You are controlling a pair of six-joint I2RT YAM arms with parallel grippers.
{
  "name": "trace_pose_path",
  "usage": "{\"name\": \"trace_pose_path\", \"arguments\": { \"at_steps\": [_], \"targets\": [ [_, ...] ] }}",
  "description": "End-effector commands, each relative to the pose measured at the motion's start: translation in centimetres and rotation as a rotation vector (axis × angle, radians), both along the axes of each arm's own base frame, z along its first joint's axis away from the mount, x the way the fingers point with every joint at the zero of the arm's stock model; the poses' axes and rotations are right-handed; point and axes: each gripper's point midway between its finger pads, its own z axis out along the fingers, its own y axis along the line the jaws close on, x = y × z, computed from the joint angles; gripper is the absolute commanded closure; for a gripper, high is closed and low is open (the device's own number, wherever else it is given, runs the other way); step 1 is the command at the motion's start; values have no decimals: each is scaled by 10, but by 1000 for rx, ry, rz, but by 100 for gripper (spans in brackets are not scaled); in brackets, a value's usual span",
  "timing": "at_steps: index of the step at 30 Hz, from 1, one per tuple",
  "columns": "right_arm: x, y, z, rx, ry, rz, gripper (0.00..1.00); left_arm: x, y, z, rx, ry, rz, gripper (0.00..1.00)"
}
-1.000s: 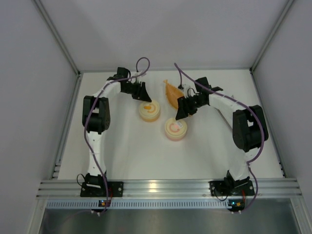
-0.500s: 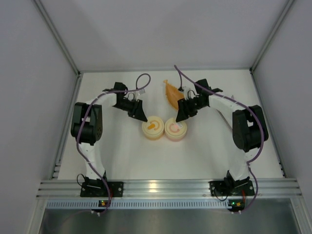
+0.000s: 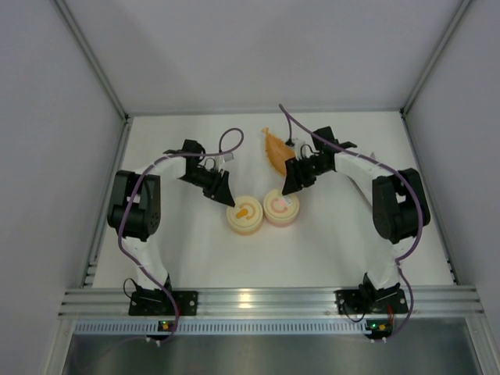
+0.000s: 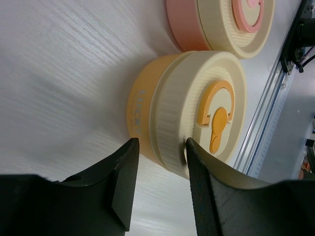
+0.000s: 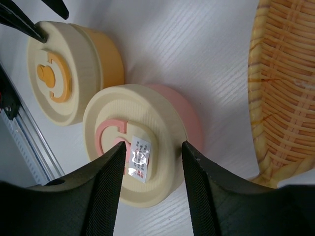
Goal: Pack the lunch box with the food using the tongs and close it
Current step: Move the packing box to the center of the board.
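Observation:
Two round lunch boxes stand side by side, each with a cream lid on. The orange one (image 3: 244, 215) (image 4: 147, 108) has an orange handle, the pink one (image 3: 281, 207) (image 5: 187, 123) a pink handle and a small sticker. My left gripper (image 3: 222, 194) (image 4: 160, 147) is open at the orange box's side, with one fingertip (image 4: 189, 147) against the lid rim. Just above the pink lid, my right gripper (image 3: 291, 181) (image 5: 153, 150) is open, holding nothing. The food is out of view, and the tongs lie partly hidden under my right arm.
An orange woven boat-shaped dish (image 3: 275, 150) (image 5: 283, 88) lies just behind the pink box, next to my right gripper. White walls with metal posts enclose the table. An aluminium rail (image 3: 266, 301) runs along the near edge.
The orange box has moved nearer and now stands next to the pink box. My left arm moved nearer with it, then its jaws widened. The right gripper narrowed slightly.

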Motion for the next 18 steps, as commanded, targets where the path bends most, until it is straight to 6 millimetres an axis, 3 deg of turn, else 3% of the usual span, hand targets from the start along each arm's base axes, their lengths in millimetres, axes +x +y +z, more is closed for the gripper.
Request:
{"name": "trace_pose_path", "arguments": {
  "at_steps": [1,12,18],
  "targets": [
    [2,8,-4,38,-32,39,52,18,-7,18,-32,-95,-2,51],
    [-28,16,-21,34,19,87,60,12,-8,7,-11,-101,-18,50],
    [-43,20,-23,33,26,116,64,-12,-15,-1,32,-125,-111,51]
  ]
}}
